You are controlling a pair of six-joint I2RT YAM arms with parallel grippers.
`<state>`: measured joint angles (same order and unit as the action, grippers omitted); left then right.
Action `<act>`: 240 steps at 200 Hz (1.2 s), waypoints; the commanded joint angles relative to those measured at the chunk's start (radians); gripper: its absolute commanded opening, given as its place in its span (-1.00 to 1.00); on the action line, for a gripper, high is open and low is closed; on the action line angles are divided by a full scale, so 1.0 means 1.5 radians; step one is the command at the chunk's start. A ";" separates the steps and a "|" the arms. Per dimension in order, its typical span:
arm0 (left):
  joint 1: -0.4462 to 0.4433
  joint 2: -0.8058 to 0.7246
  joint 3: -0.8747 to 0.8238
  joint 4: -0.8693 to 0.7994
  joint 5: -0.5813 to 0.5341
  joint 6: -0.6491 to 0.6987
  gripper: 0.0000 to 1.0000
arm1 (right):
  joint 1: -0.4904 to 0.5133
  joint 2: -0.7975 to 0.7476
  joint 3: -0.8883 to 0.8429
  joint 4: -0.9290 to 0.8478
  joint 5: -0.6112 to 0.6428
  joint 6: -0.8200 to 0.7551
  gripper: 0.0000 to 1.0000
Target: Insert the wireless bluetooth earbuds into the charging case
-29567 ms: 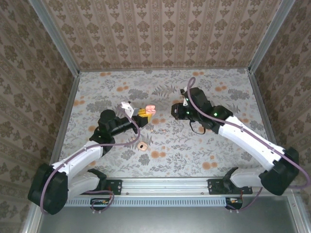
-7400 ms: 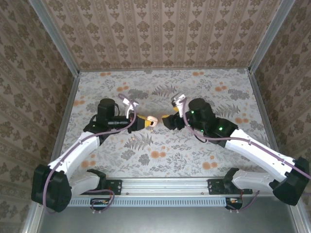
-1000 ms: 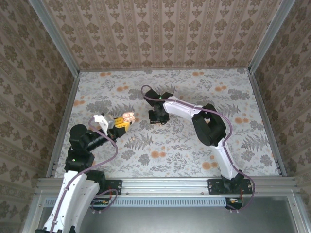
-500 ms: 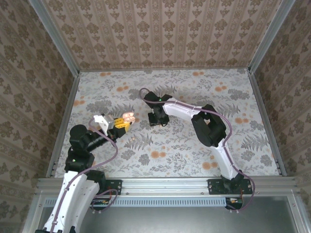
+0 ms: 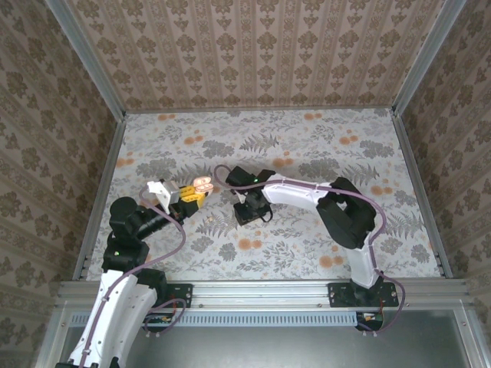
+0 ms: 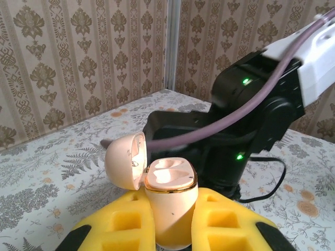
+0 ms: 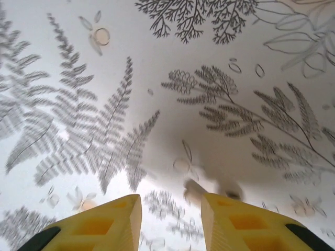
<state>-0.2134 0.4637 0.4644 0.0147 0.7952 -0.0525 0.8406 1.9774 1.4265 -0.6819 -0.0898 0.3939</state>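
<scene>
Left arm [image 5: 123, 230]: stands by the left end of the worktop's [image 5: 322, 146] near edge and reaches toward the middle.
Left fingers [image 6: 125, 225]: yellow pads, one on each side, closed tight on the lower body of the charging case [image 6: 170, 204].
Charging case: salmon-pink and held upright off the worktop, over its left half, about midway between the near and far edges. A gold rim rings its open mouth; what lies inside cannot be told.
Lid [image 6: 125, 159]: hinged open, tipped to one side of the body.
Right arm [image 5: 299, 192]: stretches from the right end of the near edge toward the worktop's middle. Its black wrist [image 6: 251, 104] is near the case, just to the right of it, and apart from it.
Right fingers [image 7: 104, 219]: yellow, pointing down close over the fern-patterned worktop. A narrow gap stands between them, with nothing in it.
Small pale thing [image 7: 196, 186]: on the worktop just beyond the right finger tips, too blurred to name.
Walls [image 5: 253, 46]: patterned, along the far and side edges.
</scene>
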 commanded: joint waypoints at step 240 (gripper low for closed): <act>-0.002 0.004 -0.002 0.013 -0.003 -0.005 -1.00 | -0.002 -0.003 -0.048 0.038 0.022 0.300 -0.07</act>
<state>-0.2146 0.4843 0.4644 0.0296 0.7940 -0.0593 0.8459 1.9362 1.3197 -0.5575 -0.0895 0.8486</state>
